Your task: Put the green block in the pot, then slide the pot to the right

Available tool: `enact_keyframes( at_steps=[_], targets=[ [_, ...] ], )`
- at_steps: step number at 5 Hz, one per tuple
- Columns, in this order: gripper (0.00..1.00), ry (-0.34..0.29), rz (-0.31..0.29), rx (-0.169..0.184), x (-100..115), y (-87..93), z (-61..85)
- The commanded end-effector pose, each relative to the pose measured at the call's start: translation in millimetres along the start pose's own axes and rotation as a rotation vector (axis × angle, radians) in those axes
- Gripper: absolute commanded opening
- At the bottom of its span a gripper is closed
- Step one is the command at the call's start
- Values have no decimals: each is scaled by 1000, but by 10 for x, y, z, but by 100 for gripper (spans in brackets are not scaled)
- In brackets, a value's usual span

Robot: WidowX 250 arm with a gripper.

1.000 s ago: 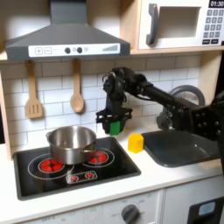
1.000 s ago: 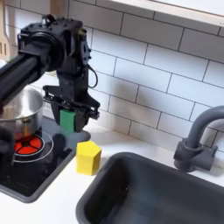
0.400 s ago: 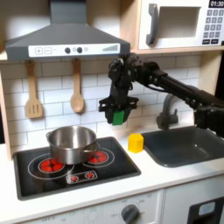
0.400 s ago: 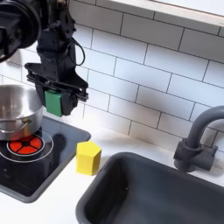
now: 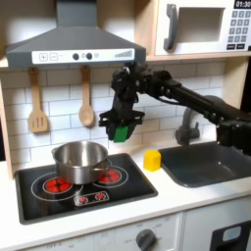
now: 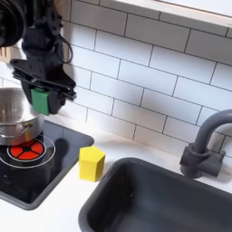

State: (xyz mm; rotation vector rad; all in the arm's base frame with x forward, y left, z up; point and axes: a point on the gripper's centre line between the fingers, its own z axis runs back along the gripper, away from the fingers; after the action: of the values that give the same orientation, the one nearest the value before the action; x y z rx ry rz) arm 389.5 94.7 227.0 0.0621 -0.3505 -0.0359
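Tool (image 5: 120,131) pinches the green block (image 5: 120,132) between its fingers, held in the air above and just off the pot's (image 5: 79,160) rim toward the first exterior view's right; height looks meant to clear the rim before a drop. Pot sits on the stove (image 5: 83,186) between the two burners; in the second exterior view block (image 6: 41,97) hangs over the pot's (image 6: 15,115) edge. Yellow block (image 5: 152,158) rests on the counter (image 5: 147,201), apart from both.
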Motion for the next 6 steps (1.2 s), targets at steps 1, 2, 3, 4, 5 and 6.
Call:
enact_keyframes(
  at_steps=[1, 2, 3, 4, 5, 6],
  targets=[
    [0, -22, 9, 29, 36, 258, 22],
    [0, -26, 16, 38, 39, 355, -7],
    [0, -24, 12, 51, 66, 472, -71],
    [0, -19, 24, 59, 99, 570, -142],
    [0, -13, 41, 66, 122, 659, -219],
    [0, -19, 36, 71, 198, 694, -276]
  ],
)
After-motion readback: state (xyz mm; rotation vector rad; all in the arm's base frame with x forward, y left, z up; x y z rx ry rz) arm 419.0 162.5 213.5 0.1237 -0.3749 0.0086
